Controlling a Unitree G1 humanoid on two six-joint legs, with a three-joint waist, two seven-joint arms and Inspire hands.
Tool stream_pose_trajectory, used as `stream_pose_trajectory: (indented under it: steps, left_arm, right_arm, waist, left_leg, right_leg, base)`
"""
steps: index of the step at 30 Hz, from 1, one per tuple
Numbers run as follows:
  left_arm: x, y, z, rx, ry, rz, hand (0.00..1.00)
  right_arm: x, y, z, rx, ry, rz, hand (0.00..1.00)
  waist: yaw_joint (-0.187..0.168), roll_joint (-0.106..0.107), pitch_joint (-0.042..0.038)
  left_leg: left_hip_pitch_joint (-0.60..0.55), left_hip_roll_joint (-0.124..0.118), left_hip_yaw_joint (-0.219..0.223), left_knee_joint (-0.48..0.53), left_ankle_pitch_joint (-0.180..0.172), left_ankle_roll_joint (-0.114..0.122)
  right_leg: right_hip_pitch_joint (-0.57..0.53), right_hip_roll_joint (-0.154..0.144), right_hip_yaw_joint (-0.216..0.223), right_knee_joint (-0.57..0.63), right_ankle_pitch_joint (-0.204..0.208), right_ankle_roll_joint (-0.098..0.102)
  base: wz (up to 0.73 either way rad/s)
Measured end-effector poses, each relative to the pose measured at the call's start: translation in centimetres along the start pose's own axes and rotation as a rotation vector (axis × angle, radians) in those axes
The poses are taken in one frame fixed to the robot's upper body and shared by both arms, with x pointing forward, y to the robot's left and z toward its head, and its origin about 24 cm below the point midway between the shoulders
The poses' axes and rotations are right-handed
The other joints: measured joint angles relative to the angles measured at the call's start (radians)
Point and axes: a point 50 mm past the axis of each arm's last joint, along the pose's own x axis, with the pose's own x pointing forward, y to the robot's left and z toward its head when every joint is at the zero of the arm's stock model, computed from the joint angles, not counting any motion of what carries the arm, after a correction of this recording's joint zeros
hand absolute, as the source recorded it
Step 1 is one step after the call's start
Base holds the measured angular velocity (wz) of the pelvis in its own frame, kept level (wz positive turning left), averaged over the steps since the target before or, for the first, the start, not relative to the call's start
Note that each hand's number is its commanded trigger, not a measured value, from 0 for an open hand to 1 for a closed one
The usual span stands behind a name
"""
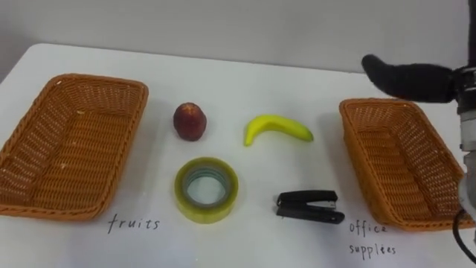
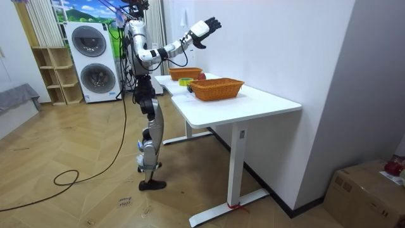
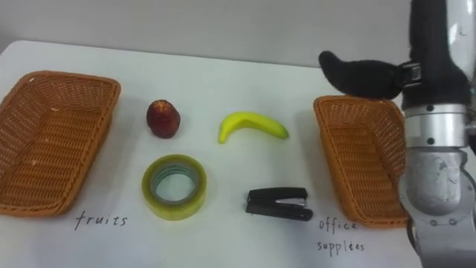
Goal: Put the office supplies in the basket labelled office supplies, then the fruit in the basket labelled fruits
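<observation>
Nothing sorted yet, we judge: red apple [image 1: 190, 120], yellow banana [image 1: 277, 129], yellowish tape roll [image 1: 206, 189], black stapler [image 1: 310, 207] lie mid-frame on white desk [image 1: 223, 74]. Right robot hand [image 1: 409, 78], upper right, spread open, empty. Next: descend, grasp stapler.

A home-like test room: stacked washers [image 2: 89, 41] and a wooden shelf [image 2: 56, 77] line the back wall, with herringbone wood floor [image 2: 82, 202], a white tabletop [image 2: 259, 101] and a cardboard box [image 2: 367, 190].
</observation>
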Motion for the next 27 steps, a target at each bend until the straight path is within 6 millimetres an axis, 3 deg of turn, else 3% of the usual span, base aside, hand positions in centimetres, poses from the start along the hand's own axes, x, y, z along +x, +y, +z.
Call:
stream_pose_trajectory:
  steps: [9, 16, 27]
  left_arm:
    - [0.0, -0.2, 0.1, 0.031, -0.005, -0.010, 0.00]
    - [0.0, -0.3, 0.2, 0.035, -0.011, -0.030, 0.00]
    - [0.1, -0.4, 0.8, 0.066, -0.018, -0.061, 0.00]
  right_arm:
    - [-0.4, 1.5, -0.5, -0.050, 0.022, 0.143, 0.00]
    - [-1.7, 3.1, -1.3, -0.048, 0.071, 0.283, 0.00]
    - [-2.6, 4.2, -2.5, -0.041, 0.145, 0.434, 0.00]
  waist:
    - [0.020, -0.011, -0.0005]
    - [0.027, -0.002, 0.0054]
    - [0.051, 0.002, 0.0023]
  left_leg:
    - [0.004, -0.002, -0.014, 0.007, 0.000, 0.000]
    - [-0.002, -0.003, -0.023, 0.007, 0.000, 0.000]
    - [-0.011, -0.004, -0.030, 0.011, 0.000, 0.000]
  right_leg:
    - [0.015, 0.000, -0.005, -0.001, 0.000, 0.000]
    - [0.015, -0.001, -0.012, 0.000, 0.000, 0.000]
    - [0.010, -0.003, -0.023, 0.001, 0.000, 0.000]
  base:
    - [0.05]
    - [0.04]
    - [0.01]
